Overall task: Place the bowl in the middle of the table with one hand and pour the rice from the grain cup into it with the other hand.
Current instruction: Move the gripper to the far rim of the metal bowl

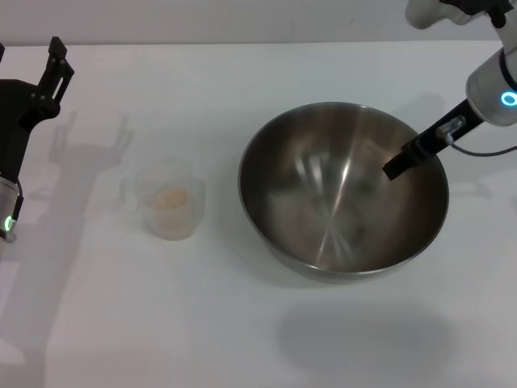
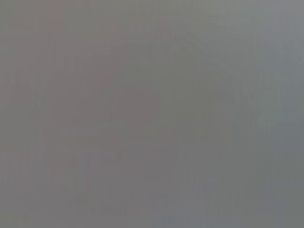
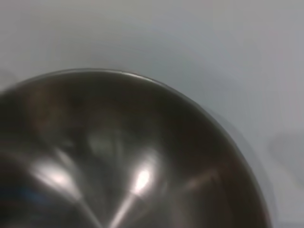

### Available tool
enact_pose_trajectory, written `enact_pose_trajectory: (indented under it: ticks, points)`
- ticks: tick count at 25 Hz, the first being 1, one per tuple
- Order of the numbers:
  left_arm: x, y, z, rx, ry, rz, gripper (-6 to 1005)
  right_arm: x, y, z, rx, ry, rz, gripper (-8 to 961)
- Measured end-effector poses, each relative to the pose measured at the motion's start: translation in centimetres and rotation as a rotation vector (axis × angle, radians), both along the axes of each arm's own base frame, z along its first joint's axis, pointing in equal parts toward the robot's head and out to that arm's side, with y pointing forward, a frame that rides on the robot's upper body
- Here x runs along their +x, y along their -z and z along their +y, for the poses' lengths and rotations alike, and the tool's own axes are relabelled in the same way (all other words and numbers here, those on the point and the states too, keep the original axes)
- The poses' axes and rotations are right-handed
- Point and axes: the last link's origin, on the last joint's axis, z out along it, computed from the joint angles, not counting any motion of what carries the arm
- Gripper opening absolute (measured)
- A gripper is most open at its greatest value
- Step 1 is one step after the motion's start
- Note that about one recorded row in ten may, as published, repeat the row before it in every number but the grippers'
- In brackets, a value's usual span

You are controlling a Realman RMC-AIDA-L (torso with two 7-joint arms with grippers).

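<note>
The steel bowl [image 1: 343, 190] is right of the middle of the white table [image 1: 161, 323]. It stands on the table. My right gripper [image 1: 396, 166] comes in from the upper right and is closing on the bowl's right rim, with one black finger [image 1: 420, 145] lying inside against the wall. The right wrist view shows the bowl's empty interior [image 3: 118, 156]. The clear grain cup [image 1: 166, 202] stands on the table left of the bowl, with a little rice [image 1: 170, 199] in it. My left gripper [image 1: 55, 69] is raised at the far left edge, away from the cup.
The left wrist view shows only plain grey. Bare white tabletop lies in front of the bowl and cup and between them. The table's far edge [image 1: 242, 42] runs along the top of the head view.
</note>
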Motion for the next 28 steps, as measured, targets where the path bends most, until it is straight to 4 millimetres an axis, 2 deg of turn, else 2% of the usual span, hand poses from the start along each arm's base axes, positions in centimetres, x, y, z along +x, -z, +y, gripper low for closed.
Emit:
enact_pose_trajectory:
  ticks: [12,17,22,28]
  points:
    - [0.1,-0.2,0.2,0.008,-0.001,-0.004,787,0.4,0.2,-0.1,-0.013,0.0,0.012,325]
    - [0.1,-0.2,0.2,0.008,-0.001,-0.004,784,0.6,-0.3,0.1,0.004,0.002,0.02,207]
    - [0.2,-0.2,0.2,0.011,0.004,-0.007,780,0.4,-1.6,0.5,0.051,-0.001,0.04,18]
    - [0.2,-0.2,0.2,0.012,0.004,-0.007,776,0.0,-3.1,0.7,0.111,-0.015,0.076,1]
